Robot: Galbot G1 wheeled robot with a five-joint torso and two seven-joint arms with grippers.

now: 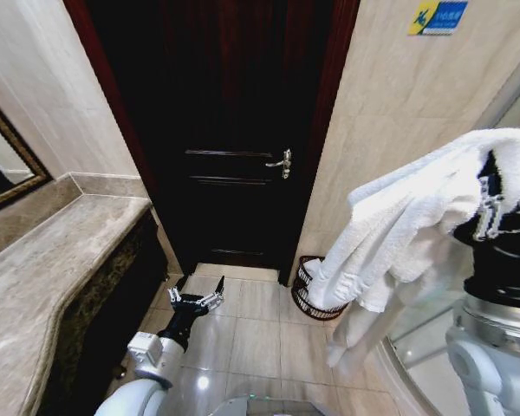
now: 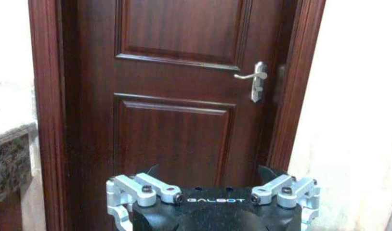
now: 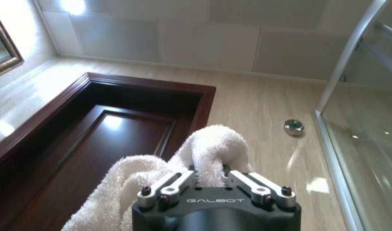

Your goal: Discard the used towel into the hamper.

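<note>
— Where is the towel sitting right now?

— The right gripper (image 3: 212,179) is clamping a bunched fold of the fluffy white terry towel (image 1: 407,230), holding it high at about three o'clock in the head view while the rest is draping down and toward the middle.

— And the hamper?

— The small reddish-brown open-weave wire hamper (image 1: 312,295) is standing on the pale tiled floor (image 1: 251,334) against the beige wall, just beside the dark wooden door (image 1: 221,139), around five o'clock from the door's silver lever handle (image 1: 282,162). The towel's lower folds are hanging in front of it, hiding part of the rim.

— What is the left arm doing?

— The left gripper (image 1: 197,301) is idling low near seven o'clock, fingers spread and holding nothing.

— What worries you?

— The hamper's mouth is small and the towel is bulky — released this high, I'd judge the trailing cloth could catch the rim, tip the light basket, or slide onto the floor.
</note>
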